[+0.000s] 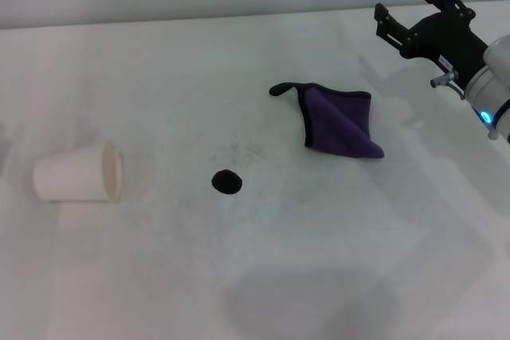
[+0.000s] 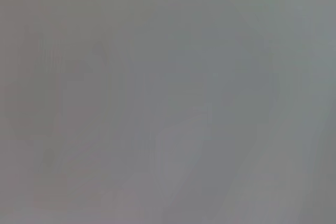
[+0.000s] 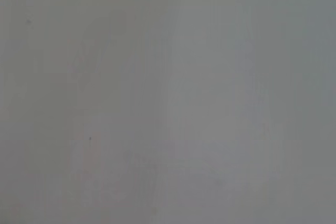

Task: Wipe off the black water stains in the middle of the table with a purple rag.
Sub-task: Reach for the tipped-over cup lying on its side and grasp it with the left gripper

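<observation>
Though limp and light, the purple rag (image 1: 339,123) lies folded at the black blot's (image 1: 226,181) 2 o'clock — pinch its raised fold; right gripper (image 1: 408,20) hovers spread wide, empty.

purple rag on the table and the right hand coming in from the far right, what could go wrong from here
1. The purple rag lies folded and rumpled, so the right hand, open and apart from it, may pinch only one layer and drag it.
2. The black water stains sit between the rag and the tipped paper cup; a long wiping stroke could send the cup rolling.
3. A loose wipe could smear the blot across the white table rather than lift it.
</observation>
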Controlling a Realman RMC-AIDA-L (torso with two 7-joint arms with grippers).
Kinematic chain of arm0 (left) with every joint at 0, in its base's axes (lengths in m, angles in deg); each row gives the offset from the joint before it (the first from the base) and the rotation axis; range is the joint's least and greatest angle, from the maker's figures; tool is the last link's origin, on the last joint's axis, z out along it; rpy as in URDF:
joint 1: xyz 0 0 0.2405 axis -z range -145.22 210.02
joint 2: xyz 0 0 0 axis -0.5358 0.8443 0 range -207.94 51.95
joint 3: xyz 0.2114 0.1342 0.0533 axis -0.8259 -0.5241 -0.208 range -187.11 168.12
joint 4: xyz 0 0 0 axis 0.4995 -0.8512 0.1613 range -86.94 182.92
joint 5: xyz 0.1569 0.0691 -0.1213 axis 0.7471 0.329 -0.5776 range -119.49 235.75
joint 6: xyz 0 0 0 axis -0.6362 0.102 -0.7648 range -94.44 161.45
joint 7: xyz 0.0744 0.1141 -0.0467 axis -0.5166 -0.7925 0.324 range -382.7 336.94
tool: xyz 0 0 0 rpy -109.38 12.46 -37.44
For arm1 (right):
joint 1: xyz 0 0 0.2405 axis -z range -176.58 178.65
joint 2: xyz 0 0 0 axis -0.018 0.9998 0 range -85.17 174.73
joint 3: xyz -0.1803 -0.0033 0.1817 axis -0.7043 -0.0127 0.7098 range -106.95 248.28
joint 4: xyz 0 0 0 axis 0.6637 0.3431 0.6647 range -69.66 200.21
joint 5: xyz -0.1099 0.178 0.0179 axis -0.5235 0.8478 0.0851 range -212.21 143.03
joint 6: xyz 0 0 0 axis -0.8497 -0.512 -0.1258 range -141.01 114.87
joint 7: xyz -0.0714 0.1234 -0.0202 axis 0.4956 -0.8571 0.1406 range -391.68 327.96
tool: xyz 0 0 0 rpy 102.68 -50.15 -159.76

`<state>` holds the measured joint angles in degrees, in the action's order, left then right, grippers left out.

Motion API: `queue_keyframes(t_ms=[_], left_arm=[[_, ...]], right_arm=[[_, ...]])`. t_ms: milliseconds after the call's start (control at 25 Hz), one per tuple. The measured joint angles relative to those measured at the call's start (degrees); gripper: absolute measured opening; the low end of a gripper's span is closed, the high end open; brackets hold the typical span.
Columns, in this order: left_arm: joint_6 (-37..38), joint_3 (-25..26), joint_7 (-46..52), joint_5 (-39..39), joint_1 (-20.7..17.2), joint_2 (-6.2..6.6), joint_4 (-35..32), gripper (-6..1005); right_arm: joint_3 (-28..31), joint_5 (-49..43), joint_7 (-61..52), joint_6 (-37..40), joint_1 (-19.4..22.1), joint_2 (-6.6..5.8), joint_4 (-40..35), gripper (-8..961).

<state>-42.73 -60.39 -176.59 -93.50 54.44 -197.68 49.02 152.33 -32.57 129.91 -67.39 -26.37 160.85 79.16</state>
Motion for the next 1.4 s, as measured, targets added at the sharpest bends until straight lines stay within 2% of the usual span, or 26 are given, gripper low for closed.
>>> queue_keyframes(t_ms=[480, 680, 800, 920, 1040, 1200, 1360, 1400], left_arm=[[1.29, 0.14, 0.24, -0.04, 1.45, -0.03, 0.02, 879], [1.40, -0.03, 3.96, 0.41, 2.19, 0.36, -1.00, 879], [1.59, -0.61, 7.84, 3.35, 2.42, 0.71, -3.03, 878], [1.58, -0.77, 13.53, 9.31, 1.31, 1.06, -8.38, 878], [1.92, -0.78, 22.25, 18.23, -0.10, 2.13, -15.31, 877], [2.01, -0.79, 35.80, 32.17, -0.51, 5.66, -22.56, 877], [1.87, -0.46, 46.26, 42.36, -0.52, 8.72, -28.76, 876], [1.72, -0.47, 47.74, 44.30, -0.51, 9.14, -30.19, 876]], right_arm=[[2.48, 0.06, -0.39, 0.09, 0.50, 0.09, -0.18, 876], [3.01, 0.07, -0.38, 0.12, 0.64, 0.03, -0.51, 876], [3.03, 0.03, -0.20, 0.15, 0.82, 0.03, -0.58, 876], [3.03, 0.02, -0.17, 0.17, 0.91, 0.02, -0.60, 876], [3.03, 0.00, -0.14, 0.19, 1.03, -0.05, -0.61, 876], [3.01, -0.01, -0.09, 0.15, 1.04, -0.12, -0.61, 875], [2.99, -0.01, -0.07, 0.03, 1.03, -0.14, -0.61, 875], [2.99, -0.01, -0.06, 0.03, 1.01, -0.15, -0.61, 875]])
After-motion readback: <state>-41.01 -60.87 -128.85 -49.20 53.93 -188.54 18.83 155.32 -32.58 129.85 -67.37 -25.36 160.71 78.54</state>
